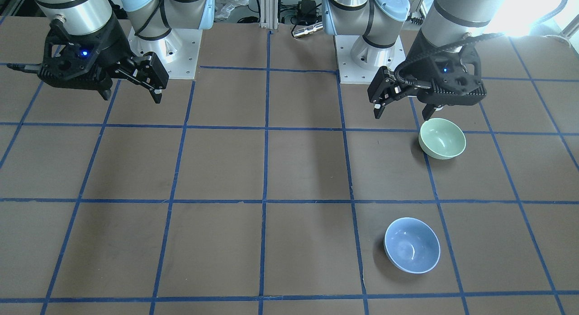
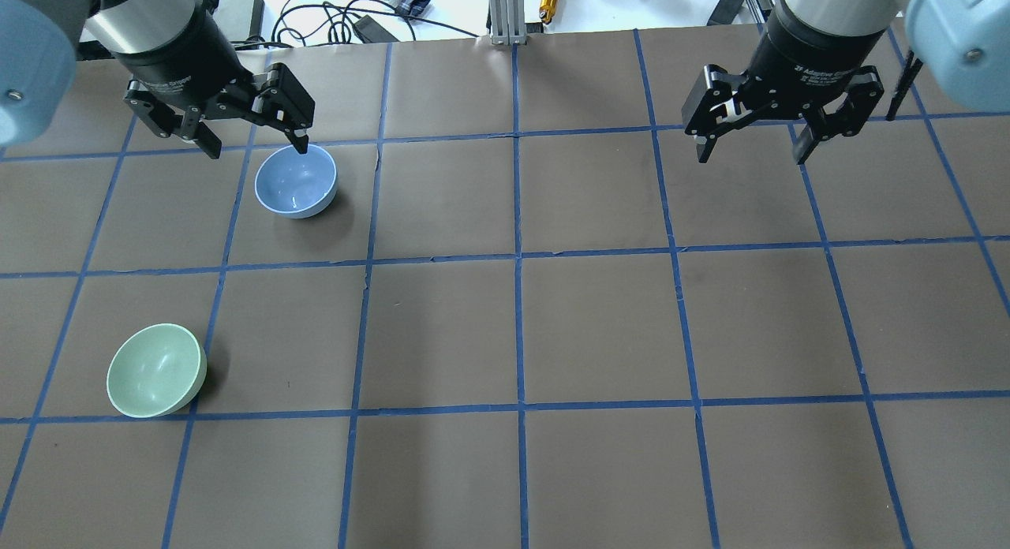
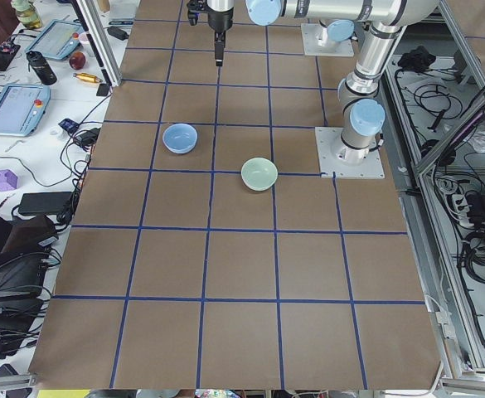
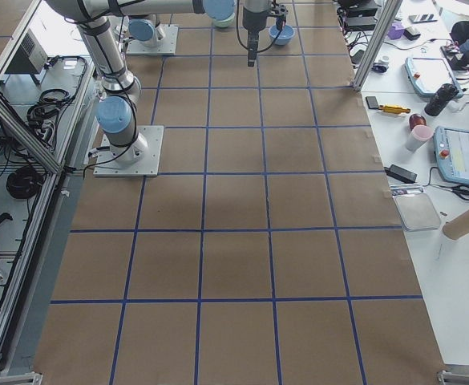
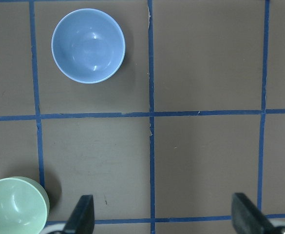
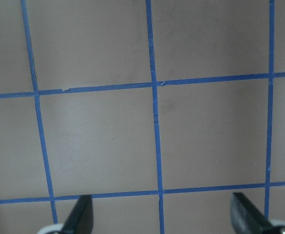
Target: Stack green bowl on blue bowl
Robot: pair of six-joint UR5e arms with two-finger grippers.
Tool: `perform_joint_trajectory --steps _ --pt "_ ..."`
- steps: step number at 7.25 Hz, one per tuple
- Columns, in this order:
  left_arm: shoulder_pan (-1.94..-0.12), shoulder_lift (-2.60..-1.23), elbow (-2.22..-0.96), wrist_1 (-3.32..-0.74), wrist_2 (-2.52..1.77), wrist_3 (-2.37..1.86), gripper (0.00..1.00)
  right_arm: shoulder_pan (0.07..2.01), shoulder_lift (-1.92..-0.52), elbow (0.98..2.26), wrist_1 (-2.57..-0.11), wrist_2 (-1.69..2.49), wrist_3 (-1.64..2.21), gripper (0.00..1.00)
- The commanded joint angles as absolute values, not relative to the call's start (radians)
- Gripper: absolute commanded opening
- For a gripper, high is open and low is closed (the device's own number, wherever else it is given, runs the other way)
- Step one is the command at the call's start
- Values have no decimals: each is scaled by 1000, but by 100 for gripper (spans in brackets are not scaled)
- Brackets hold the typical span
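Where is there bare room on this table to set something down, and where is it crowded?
The right half of the table is bare, from below the right gripper to the near edge; so are the middle squares. Crowded only on the left: blue bowl and green bowl, a bare gap between them, left gripper overhead.

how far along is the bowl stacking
Done: nothing yet; the green bowl and blue bowl sit apart on the table. In hand: nothing; the left gripper and right gripper hang empty, jaws open. Left: grasp the green bowl, set it in the blue bowl.
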State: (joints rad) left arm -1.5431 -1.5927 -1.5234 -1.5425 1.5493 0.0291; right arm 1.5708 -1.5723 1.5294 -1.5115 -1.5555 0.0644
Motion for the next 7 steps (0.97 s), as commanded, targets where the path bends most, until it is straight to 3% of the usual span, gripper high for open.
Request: perform_joint_trajectory --steps 1,7 --pt "-1543 -1591 -1520 -1543 1549 29 100 1571 -1572 1529 -1511 -1555 64 100" --pt "-1523 -1597 -1532 -1542 1551 116 100 1571 -1572 1529 -1511 -1555 64 100"
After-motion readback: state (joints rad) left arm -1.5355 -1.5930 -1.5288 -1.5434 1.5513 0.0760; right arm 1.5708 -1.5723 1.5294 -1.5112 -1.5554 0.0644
